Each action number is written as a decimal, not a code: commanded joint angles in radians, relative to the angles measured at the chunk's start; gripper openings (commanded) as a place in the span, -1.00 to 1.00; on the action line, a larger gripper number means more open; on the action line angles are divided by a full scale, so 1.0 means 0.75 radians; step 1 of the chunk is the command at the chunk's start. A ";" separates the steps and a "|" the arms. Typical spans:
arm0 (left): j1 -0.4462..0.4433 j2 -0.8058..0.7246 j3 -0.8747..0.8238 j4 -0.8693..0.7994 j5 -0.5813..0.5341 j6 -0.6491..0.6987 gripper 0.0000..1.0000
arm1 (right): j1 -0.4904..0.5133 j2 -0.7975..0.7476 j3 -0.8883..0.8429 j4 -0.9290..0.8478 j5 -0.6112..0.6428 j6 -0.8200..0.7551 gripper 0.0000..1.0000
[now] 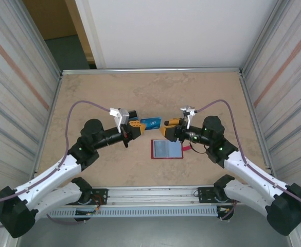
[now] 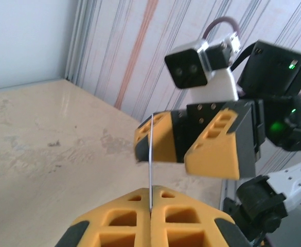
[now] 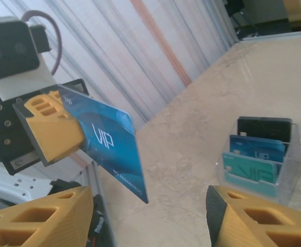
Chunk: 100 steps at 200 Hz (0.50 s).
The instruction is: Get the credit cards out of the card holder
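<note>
The card holder [image 1: 166,149] lies open and flat on the table, dark red outside with pale panels inside, below and between the two grippers. My left gripper [image 1: 138,125] is shut on one end of a blue credit card [image 1: 151,122] marked VIP [image 3: 106,144] and holds it in the air. In the left wrist view the card [image 2: 151,154] shows edge-on, rising from my shut left gripper [image 2: 151,191]. My right gripper [image 1: 166,126] faces it with its jaws open; its fingers [image 3: 42,218] stand on either side of the card's free end without touching it.
A clear plastic stand [image 3: 289,154] on the table holds three upright cards, black, blue and teal. Corrugated metal walls [image 1: 16,77] close in the left and right sides. Bare tabletop [image 1: 150,92] stretches behind the grippers.
</note>
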<state>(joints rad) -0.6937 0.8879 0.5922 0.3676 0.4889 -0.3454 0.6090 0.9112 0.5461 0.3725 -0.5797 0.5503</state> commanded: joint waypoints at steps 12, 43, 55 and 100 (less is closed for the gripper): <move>0.005 0.028 -0.030 0.163 0.064 -0.129 -1.00 | 0.048 0.034 0.087 0.121 -0.065 -0.016 0.15; 0.005 0.059 -0.031 0.208 0.101 -0.151 -1.00 | 0.060 0.053 0.113 0.151 -0.093 -0.032 0.05; 0.005 0.064 -0.034 0.222 0.110 -0.156 -1.00 | 0.061 0.060 0.121 0.160 -0.105 -0.032 -0.06; 0.005 0.068 -0.031 0.218 0.113 -0.149 -1.00 | 0.069 0.054 0.135 0.155 -0.138 -0.048 -0.88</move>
<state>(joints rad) -0.6930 0.9379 0.5755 0.4953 0.5598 -0.4500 0.6487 0.9581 0.6117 0.4557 -0.6392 0.5373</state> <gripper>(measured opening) 0.045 0.098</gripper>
